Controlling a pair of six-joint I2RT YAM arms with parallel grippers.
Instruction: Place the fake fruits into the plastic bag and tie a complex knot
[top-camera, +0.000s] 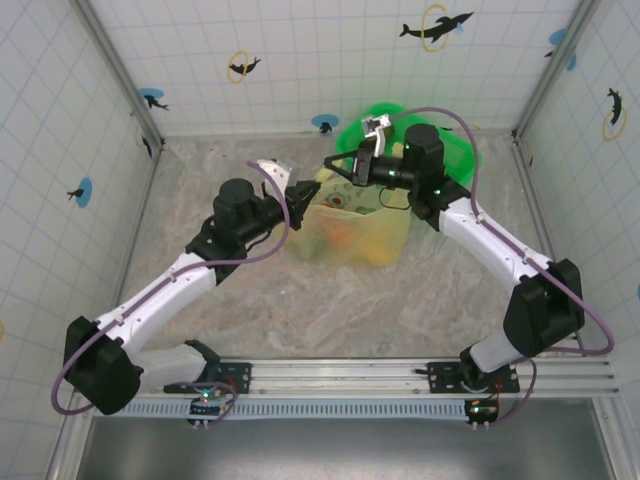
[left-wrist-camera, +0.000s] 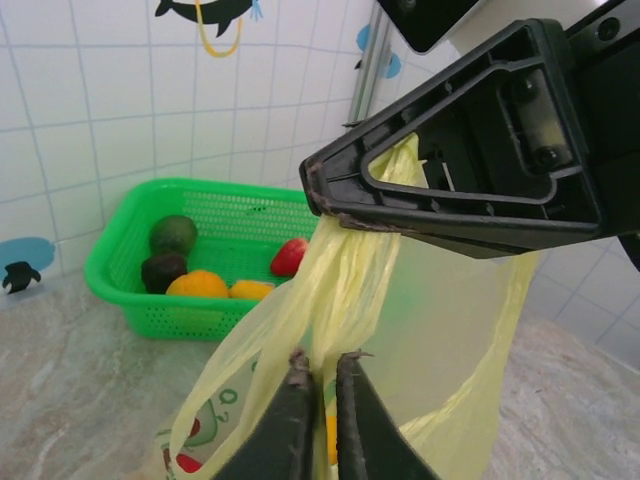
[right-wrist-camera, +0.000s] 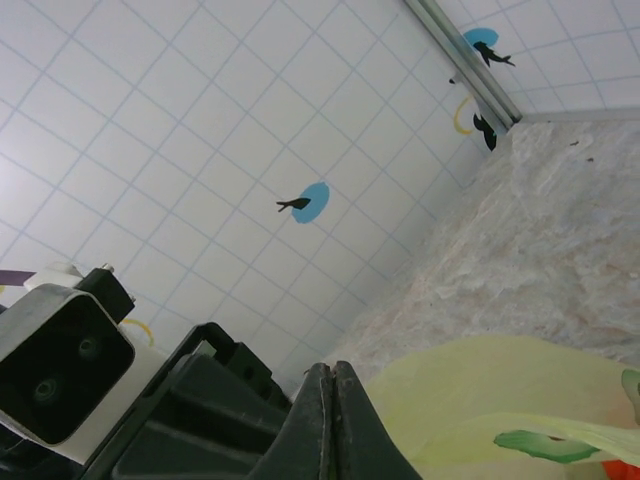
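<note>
Plastic bag (left-wrist-camera: 450, 340) hangs by its handle (left-wrist-camera: 350, 260) from the right pincer (left-wrist-camera: 325, 195), clamped there probably for tying; the left pincer (left-wrist-camera: 328, 372) below is narrow, hold unclear.

On my screen a bright green mesh basket (left-wrist-camera: 150, 310) stands on the grey marbled table (top-camera: 330, 310), close to the back wall (top-camera: 300, 60). The walls I see are white tile, dotted with dolphin stickers (top-camera: 436, 27) and blue discs (right-wrist-camera: 305, 203). A metal rail (top-camera: 400, 378) runs along the near edge.
</note>
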